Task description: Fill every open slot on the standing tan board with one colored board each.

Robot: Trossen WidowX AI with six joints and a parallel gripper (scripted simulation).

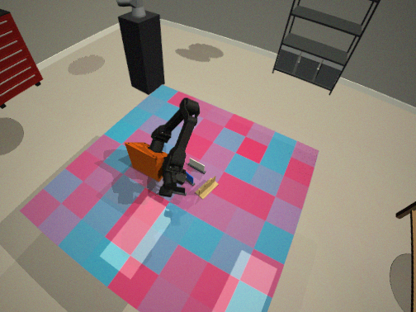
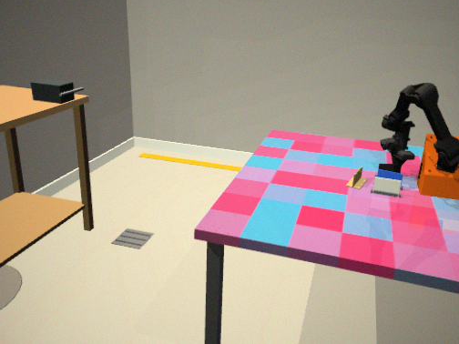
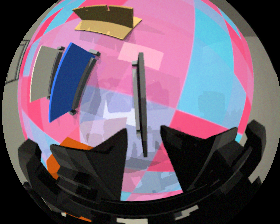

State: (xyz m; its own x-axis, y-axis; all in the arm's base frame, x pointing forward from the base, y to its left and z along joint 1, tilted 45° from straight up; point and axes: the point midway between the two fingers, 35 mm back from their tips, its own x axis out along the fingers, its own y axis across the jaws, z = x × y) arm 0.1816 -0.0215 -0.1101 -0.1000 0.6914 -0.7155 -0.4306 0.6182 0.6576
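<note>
While the jaws stand spread, holding nothing | black board point(image 1: 179, 191) point(image 2: 386, 167) point(image 3: 142, 102): upright | wrist view: between their tips

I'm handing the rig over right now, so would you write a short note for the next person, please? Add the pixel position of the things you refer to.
Gripper point(image 1: 177, 193) point(image 2: 391, 164) point(image 3: 145, 131): open, nothing between the fingers, above the black board point(image 3: 142, 105), which looks roughly lined up with the gap.
Holders: the black, blue point(image 1: 190, 178) point(image 2: 390, 175) point(image 3: 73, 82) and white point(image 1: 196, 165) point(image 2: 387, 186) point(image 3: 43, 74) boards each stand in one, side by side.
Tan board point(image 1: 206, 187) point(image 2: 358, 177) point(image 3: 105, 16): standing apart from them; slots show on its top edge, count unclear.
Done: no colored board is in the tan board.
Left: fill each open slot, notch down, then let go and move clear.
</note>
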